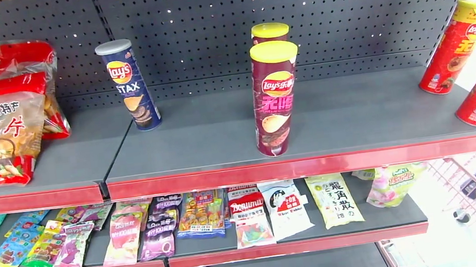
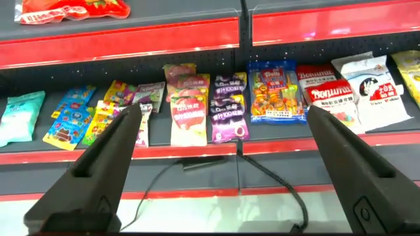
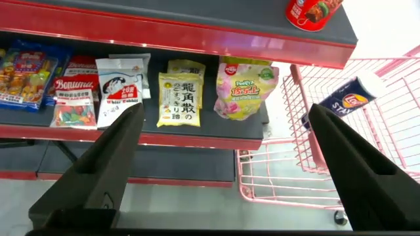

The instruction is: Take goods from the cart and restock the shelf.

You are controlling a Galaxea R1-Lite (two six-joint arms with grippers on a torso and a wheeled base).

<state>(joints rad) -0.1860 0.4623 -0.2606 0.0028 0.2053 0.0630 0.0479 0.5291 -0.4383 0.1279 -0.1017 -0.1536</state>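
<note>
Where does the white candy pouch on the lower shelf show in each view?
Head view: the white candy pouch lies between a red-topped bag and a yellow packet.
Left wrist view: white candy pouch beside the red-topped bag.
Right wrist view: white candy pouch between red-topped bag and yellow packet.
Shared landmark: the red-topped bag.

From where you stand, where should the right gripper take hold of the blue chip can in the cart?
Probably mid-body on the blue chip can, the right gripper coming down through the pink cart's open top. The can lies tilted in the basket, so close across its round width.
</note>
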